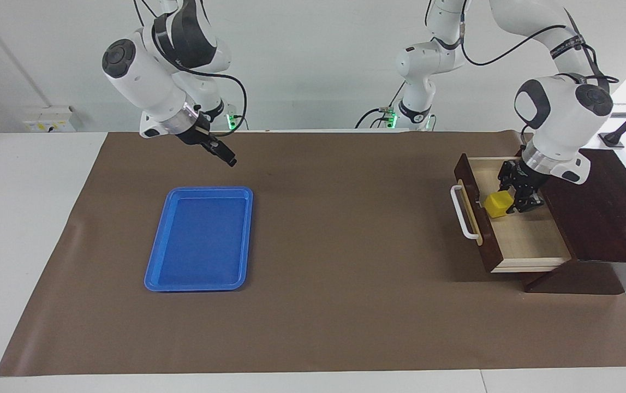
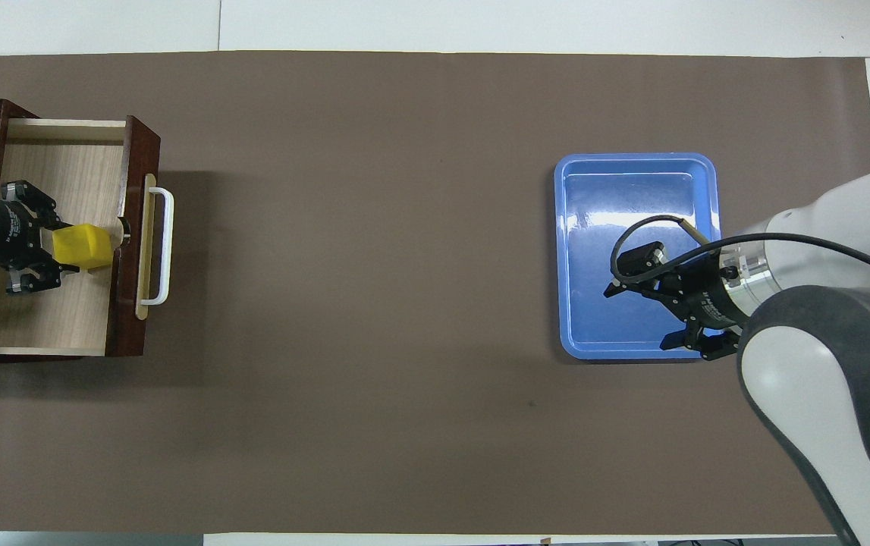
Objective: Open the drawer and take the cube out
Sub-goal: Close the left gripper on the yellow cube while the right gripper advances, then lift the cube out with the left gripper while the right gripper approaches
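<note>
The drawer point(image 1: 531, 243) of the dark brown box stands pulled open, its white bar handle point(image 1: 459, 213) toward the table's middle; it also shows in the overhead view point(image 2: 63, 318). My left gripper point(image 1: 516, 197) reaches down into the drawer and is shut on the yellow cube point(image 1: 497, 204), which is tilted and not yet lifted off the pale wood floor. In the overhead view, the left gripper point(image 2: 55, 246) has its fingers on two sides of the cube point(image 2: 84, 248). My right gripper point(image 1: 230, 160) is open and empty, raised over the blue tray's robot-side end.
The flat blue tray point(image 1: 201, 240) lies on the brown mat toward the right arm's end and holds nothing. In the overhead view, the right gripper point(image 2: 638, 318) covers part of the tray point(image 2: 632, 197). The dark box top point(image 1: 607, 213) lies beside the drawer.
</note>
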Robot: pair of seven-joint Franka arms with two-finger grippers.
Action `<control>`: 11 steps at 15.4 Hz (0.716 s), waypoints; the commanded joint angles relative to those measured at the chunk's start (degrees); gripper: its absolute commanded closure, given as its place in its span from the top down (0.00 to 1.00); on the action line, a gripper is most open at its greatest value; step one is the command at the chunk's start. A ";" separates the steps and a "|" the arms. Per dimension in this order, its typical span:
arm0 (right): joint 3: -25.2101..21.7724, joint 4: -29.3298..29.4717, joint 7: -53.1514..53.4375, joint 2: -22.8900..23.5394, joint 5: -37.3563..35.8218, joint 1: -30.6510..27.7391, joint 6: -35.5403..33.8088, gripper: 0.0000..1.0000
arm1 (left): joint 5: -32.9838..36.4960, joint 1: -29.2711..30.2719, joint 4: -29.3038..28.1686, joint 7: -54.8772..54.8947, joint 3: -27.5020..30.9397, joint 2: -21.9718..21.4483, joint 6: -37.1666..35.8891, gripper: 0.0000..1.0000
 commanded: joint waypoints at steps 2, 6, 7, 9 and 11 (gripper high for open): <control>0.09 -0.82 4.19 1.30 3.77 1.00 2.74 1.00 | -0.79 -2.81 15.49 -3.53 0.10 4.11 -13.44 0.00; 0.09 -0.90 6.23 1.66 3.77 2.42 3.98 1.00 | -0.61 -8.42 18.08 -17.03 -0.25 3.86 -16.02 0.00; 0.09 -0.90 6.23 1.66 3.77 2.42 3.98 1.00 | -0.61 -10.79 18.17 -21.34 -0.34 3.86 -16.02 0.00; 0.09 -0.90 6.23 1.75 3.86 2.33 3.98 1.00 | -0.70 -17.10 18.17 -28.29 -0.43 3.68 -16.29 0.00; 0.09 -0.90 6.84 1.75 4.29 2.24 4.24 1.00 | -0.96 -22.39 17.82 -33.92 -0.51 3.51 -14.54 0.00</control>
